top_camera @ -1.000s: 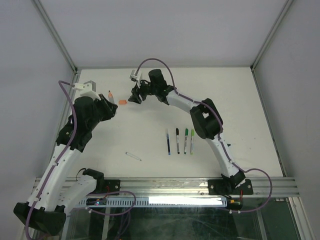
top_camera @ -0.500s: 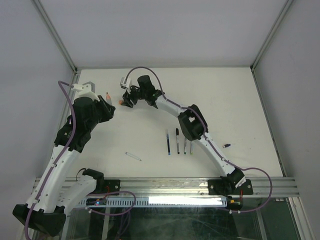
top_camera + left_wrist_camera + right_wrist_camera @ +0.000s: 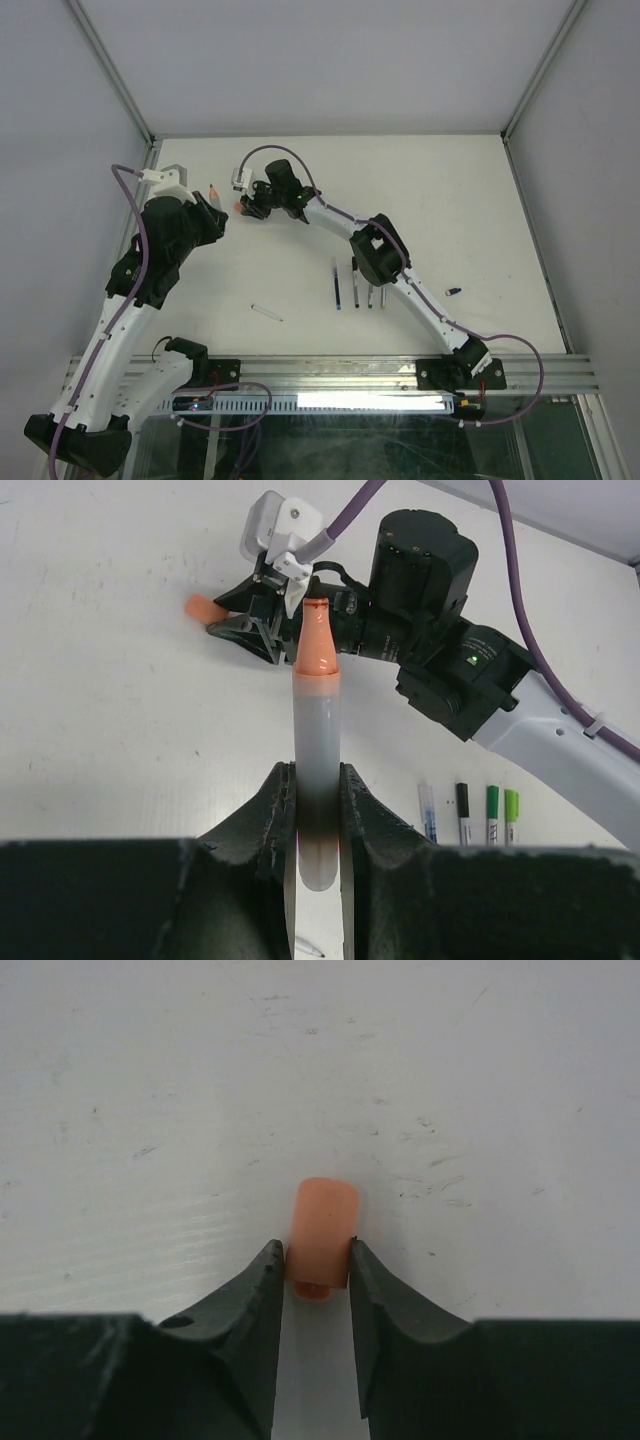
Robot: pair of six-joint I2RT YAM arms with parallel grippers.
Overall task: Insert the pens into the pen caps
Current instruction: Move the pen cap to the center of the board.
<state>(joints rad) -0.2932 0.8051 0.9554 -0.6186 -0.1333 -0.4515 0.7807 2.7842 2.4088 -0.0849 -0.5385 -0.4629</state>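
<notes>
Left gripper (image 3: 318, 815): clamped on thick clear pen (image 3: 317, 720), orange tip pointing away, toward right gripper (image 3: 314, 1260).
Right gripper: both fingers pressed against sides of orange cap (image 3: 325, 1218); cap lies on white table (image 3: 450, 200), far-left area.
Mid-table: row of 4 pens (image 3: 464, 812), parallel, coloured caps at far ends; partly hidden under right arm in top view.
1 slim pen (image 3: 267, 313) lies alone, nearer bases.
1 small dark cap (image 3: 453, 291) at right, well apart from row.

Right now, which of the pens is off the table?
The thick clear pen with the orange tip, clamped in the left gripper. The slim pens all lie flat on the table.
</notes>
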